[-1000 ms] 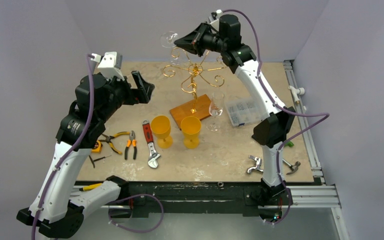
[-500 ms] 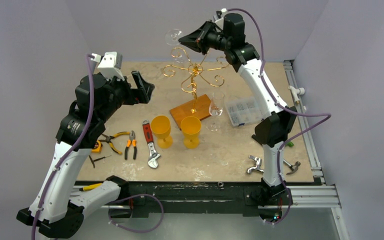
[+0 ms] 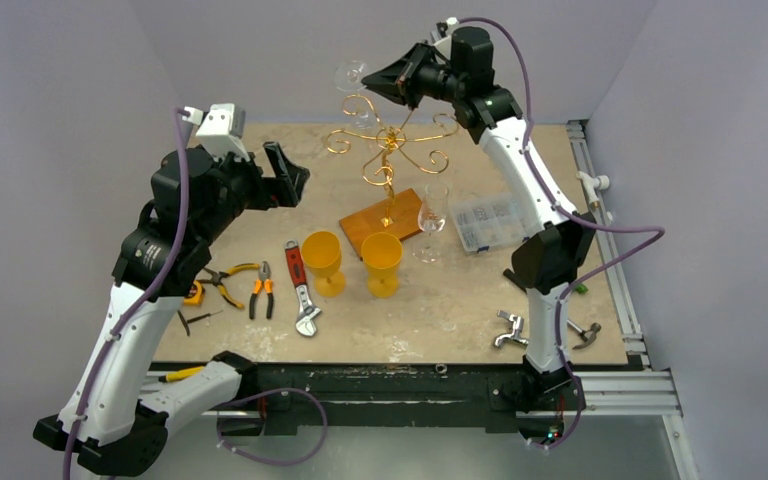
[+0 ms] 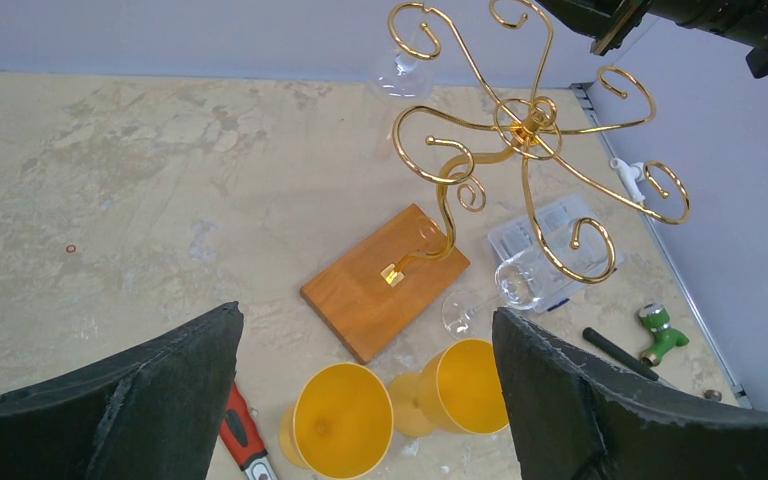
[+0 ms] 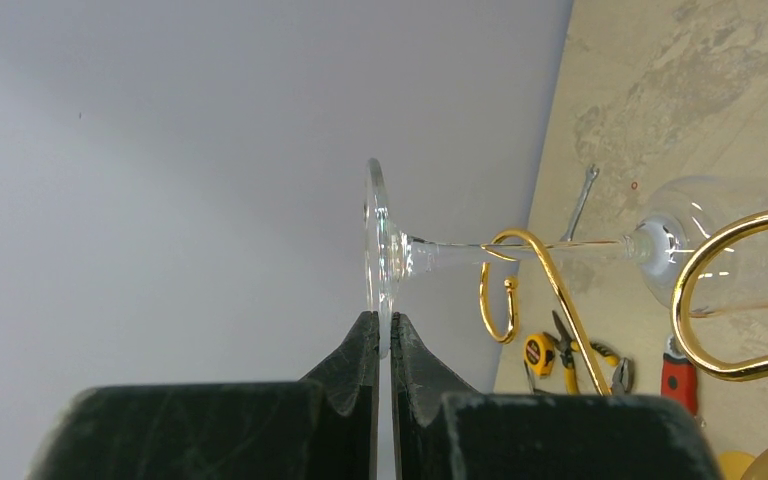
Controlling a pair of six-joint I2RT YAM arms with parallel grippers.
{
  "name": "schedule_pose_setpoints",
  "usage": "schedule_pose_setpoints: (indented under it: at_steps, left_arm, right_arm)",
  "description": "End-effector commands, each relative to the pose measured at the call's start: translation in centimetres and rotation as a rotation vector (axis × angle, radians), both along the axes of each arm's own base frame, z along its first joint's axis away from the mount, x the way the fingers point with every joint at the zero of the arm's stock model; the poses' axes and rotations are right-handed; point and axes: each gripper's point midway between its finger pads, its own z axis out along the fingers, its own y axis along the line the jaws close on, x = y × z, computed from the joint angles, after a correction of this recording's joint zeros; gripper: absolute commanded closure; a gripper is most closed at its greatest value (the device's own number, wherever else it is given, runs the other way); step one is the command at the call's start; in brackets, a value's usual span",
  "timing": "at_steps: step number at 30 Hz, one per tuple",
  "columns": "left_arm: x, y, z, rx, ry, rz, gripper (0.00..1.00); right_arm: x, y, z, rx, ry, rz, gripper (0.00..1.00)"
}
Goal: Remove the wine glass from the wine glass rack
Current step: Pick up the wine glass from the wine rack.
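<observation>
The golden wire wine glass rack (image 3: pixel 388 150) stands on its orange-brown wooden base (image 3: pixel 385 220) at the table's back middle; it also shows in the left wrist view (image 4: pixel 530 120). A clear wine glass (image 3: pixel 350 76) hangs upside down at the rack's far left arm. My right gripper (image 3: pixel 370 82) is shut on the rim of its foot (image 5: pixel 378 255). Its stem crosses a golden curl (image 5: pixel 520 250), and its bowl (image 5: pixel 700 240) hangs below. My left gripper (image 3: pixel 285 175) is open and empty, held high to the left of the rack.
A second clear wine glass (image 3: pixel 431 225) stands right of the base. Two yellow goblets (image 3: pixel 322 260) (image 3: pixel 381 262) stand in front of it. A clear plastic box (image 3: pixel 482 220) lies to the right. Pliers (image 3: pixel 260 290), a wrench (image 3: pixel 300 290) and a tape measure (image 3: pixel 193 293) lie at the left.
My right gripper has moved a little to the right with the glass foot in it. The left arm has not moved.
</observation>
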Motion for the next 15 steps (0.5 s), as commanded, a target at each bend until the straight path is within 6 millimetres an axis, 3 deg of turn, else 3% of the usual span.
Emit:
schedule_pose_setpoints:
  at_steps: [1, 15]
  left_arm:
    - [0.3, 0.0, 1.4, -0.021, -0.043, -0.003, 0.08]
    - [0.3, -0.5, 1.2, -0.043, -0.029, -0.018, 0.08]
  right_arm:
    - [-2.5, -1.7, 6.5, 0.055, -0.179, 0.000, 1.00]
    - [-4.0, -2.3, 7.0, 0.056, -0.180, 0.003, 1.00]
